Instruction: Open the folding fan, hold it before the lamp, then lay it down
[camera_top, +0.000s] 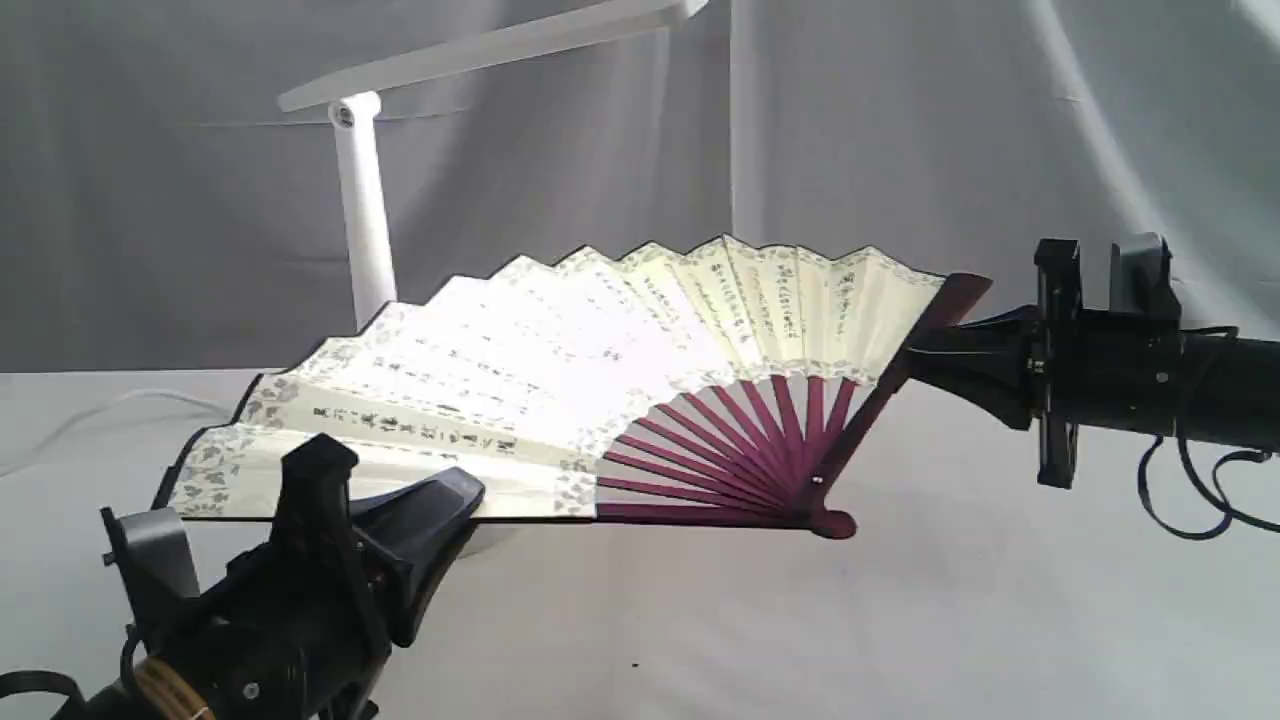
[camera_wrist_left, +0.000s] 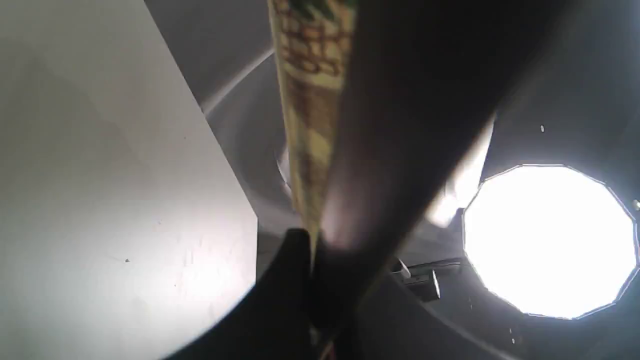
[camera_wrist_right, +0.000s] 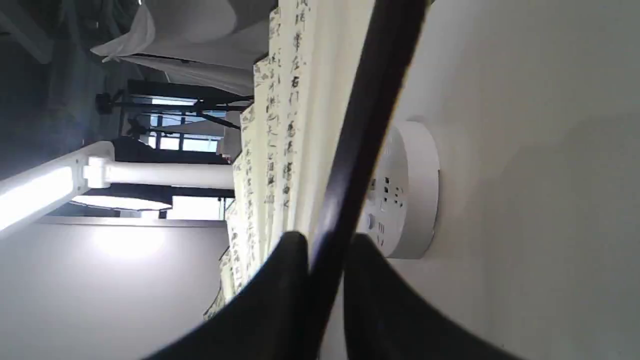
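The folding fan (camera_top: 560, 370) is spread wide open, lying nearly flat in the air above the table. Its cream leaf carries black calligraphy, and maroon ribs meet at a pivot low on the right. My left gripper (camera_top: 450, 500) is shut on the fan's near left guard (camera_wrist_left: 320, 165). Over at the far right edge, my right gripper (camera_top: 915, 350) is shut on the other dark guard (camera_wrist_right: 360, 125). Behind the fan stands the white lamp (camera_top: 365, 200), its bar head above the leaf. The lamp's round base (camera_wrist_right: 407, 192) shows under the fan in the right wrist view.
A grey cloth backdrop (camera_top: 900, 150) hangs behind the white table (camera_top: 900, 620). A white cord (camera_top: 110, 405) trails at the back left. A bright studio light (camera_wrist_left: 550, 240) shines in the left wrist view.
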